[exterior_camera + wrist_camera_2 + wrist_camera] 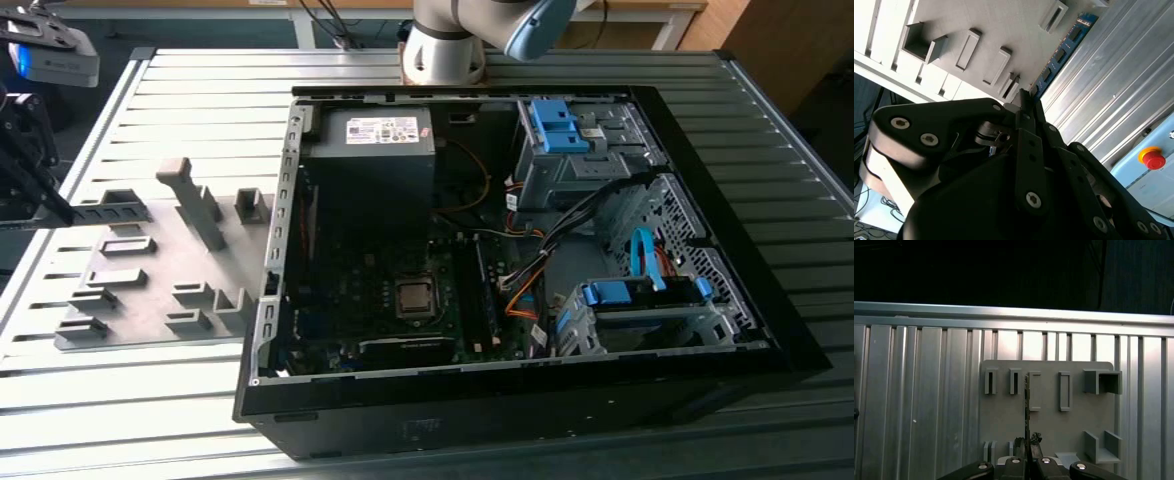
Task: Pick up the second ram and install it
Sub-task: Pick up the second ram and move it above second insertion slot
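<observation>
Thin blue-green second ram [1026, 405] clamped, not in the box yet
Open black metal PC case [467, 425] mid-frame in the exterior view, grey plastic fixture plate [147, 300] on the exterior view's left. Black gripper [1026, 442] clamped around one end of the stick, edge-on over that plate, likely keeping the contact edge free for slotting.

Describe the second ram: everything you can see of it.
The second ram is a thin, narrow blue-green circuit board with small dark chips along its face. In the first wrist view it shows edge-on as a slim line. The end effector pinches one end. The rest juts straight out, seen against the grey fixture plate and the ribbed metal table.
</observation>
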Robot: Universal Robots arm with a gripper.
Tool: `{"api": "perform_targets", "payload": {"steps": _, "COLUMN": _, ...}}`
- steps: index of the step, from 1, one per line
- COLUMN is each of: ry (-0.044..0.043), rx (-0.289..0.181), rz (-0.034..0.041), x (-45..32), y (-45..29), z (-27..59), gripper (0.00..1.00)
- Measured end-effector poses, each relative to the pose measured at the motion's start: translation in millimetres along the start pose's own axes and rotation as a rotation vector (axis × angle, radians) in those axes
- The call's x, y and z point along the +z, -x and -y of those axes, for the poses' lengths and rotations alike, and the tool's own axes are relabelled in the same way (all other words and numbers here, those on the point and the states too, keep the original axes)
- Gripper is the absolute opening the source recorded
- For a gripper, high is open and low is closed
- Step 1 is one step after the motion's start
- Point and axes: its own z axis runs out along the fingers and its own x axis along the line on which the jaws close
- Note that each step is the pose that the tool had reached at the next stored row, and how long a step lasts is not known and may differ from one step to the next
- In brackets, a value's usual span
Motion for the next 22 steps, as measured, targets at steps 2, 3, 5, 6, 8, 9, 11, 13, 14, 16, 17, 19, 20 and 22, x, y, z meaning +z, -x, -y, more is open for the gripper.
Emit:
{"api": "perform_targets", "payload": {"steps": 2, "ry": 0.0, "rx": 0.0, "rz": 0.0, "x": -1.0, "y": 0.1, "z": 0.0, "gripper": 0.14}}
{"api": "perform_targets", "payload": {"steps": 3, "ry": 0.0, "rx": 0.0, "rz": 0.0, "x": -1.6, "y": 0.1, "z": 0.0, "gripper": 0.14}}
{"api": "perform_targets", "payload": {"steps": 5, "ry": 0.0, "rx": 0.0, "rz": 0.0, "x": -2.9, "y": 0.1, "z": -0.1, "gripper": 0.14}}
{"api": "perform_targets", "payload": {"steps": 6, "ry": 0.0, "rx": 0.0, "rz": 0.0, "x": -3.6, "y": 0.2, "z": -0.1, "gripper": 0.14}}
{"api": "perform_targets", "payload": {"steps": 8, "ry": 0.0, "rx": 0.0, "rz": -0.0001, "x": -5.2, "y": 0.2, "z": -0.1, "gripper": 0.14}}
{"api": "perform_targets", "payload": {"steps": 9, "ry": 0.0001, "rx": 0.0, "rz": -0.0001, "x": -6.0, "y": 0.3, "z": -0.2, "gripper": 0.14}}
{"api": "perform_targets", "payload": {"steps": 11, "ry": 0.0, "rx": 0.0, "rz": 0.0, "x": -7.6, "y": 0.4, "z": -0.2, "gripper": 0.14}}
{"api": "perform_targets", "payload": {"steps": 13, "ry": -0.0001, "rx": 0.0, "rz": 0.0001, "x": -9.2, "y": 0.4, "z": -0.3, "gripper": 0.14}}
{"api": "perform_targets", "payload": {"steps": 14, "ry": 0.0, "rx": 0.0, "rz": 0.0, "x": -10.1, "y": 0.5, "z": -0.3, "gripper": 0.14}}
{"api": "perform_targets", "payload": {"steps": 16, "ry": -0.0001, "rx": 0.0, "rz": 0.0001, "x": -11.8, "y": 0.5, "z": -0.3, "gripper": 0.14}}
{"api": "perform_targets", "payload": {"steps": 17, "ry": -0.0001, "rx": 0.0, "rz": 0.0, "x": -12.7, "y": 0.6, "z": -0.4, "gripper": 0.14}}
{"api": "perform_targets", "payload": {"steps": 19, "ry": 0.0, "rx": 0.0, "rz": 0.0, "x": -14.5, "y": 0.7, "z": -0.4, "gripper": 0.14}}
{"api": "perform_targets", "payload": {"steps": 20, "ry": -0.0001, "rx": 0.0, "rz": 0.0001, "x": -15.3, "y": 0.7, "z": -0.5, "gripper": 0.14}}
{"api": "perform_targets", "payload": {"steps": 22, "ry": -0.0001, "rx": 0.0, "rz": 0.0, "x": -17.2, "y": 0.8, "z": -0.5, "gripper": 0.14}}
